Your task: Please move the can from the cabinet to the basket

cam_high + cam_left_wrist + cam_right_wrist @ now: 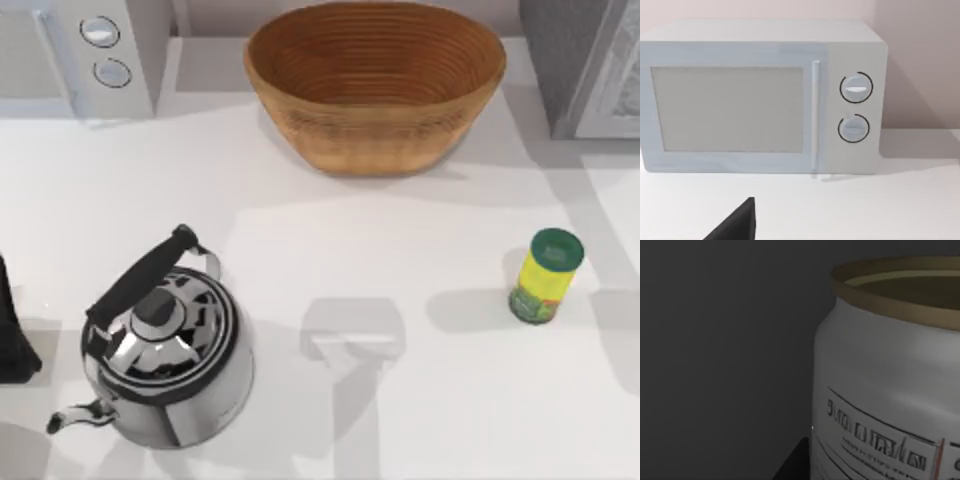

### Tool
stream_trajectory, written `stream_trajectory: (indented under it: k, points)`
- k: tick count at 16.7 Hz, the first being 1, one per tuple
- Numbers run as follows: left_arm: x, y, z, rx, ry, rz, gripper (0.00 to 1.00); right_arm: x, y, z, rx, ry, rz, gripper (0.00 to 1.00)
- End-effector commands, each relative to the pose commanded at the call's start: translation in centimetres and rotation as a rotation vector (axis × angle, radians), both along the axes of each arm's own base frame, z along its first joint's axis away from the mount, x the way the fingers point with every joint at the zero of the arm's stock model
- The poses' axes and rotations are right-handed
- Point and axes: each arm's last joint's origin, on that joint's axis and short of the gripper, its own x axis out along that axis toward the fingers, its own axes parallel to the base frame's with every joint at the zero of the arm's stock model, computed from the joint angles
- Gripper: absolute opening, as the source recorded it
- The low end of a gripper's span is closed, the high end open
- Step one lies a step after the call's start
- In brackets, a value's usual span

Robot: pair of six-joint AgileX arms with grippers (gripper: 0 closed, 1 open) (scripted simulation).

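The can [885, 390] looms close against the grey cabinet [715, 340] wall, seen from the right wrist. Whether the fingers are wide or narrow, I cannot tell. Centre them on the can's body and close squarely before withdrawing toward the basket [375, 85].

Cut off by the top view's edges: cabinet [590, 65] at right, white appliance [75, 55] at left, dark left arm [12, 335] at left. Can [885, 390] cropped in the right wrist view, lettering too blurred to read. Dark corner [735, 225] in the left wrist view, unidentifiable.
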Motion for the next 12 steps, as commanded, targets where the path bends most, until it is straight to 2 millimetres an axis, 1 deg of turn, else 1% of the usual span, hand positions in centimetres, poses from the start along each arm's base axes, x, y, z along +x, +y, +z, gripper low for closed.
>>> stream_trajectory:
  k: [2,3,12]
  points:
    - [0.0,0.0,0.0,0.0,0.0,0.0,1.0,0.0,0.0,0.0,0.0,0.0,0.0,0.02]
    - [0.0,0.0,0.0,0.0,0.0,0.0,1.0,0.0,0.0,0.0,0.0,0.0,0.0,0.0]
    - [0.0,0.0,0.0,0.0,0.0,0.0,1.0,-0.15,0.09,0.08,0.001,0.0,0.003,0.0]
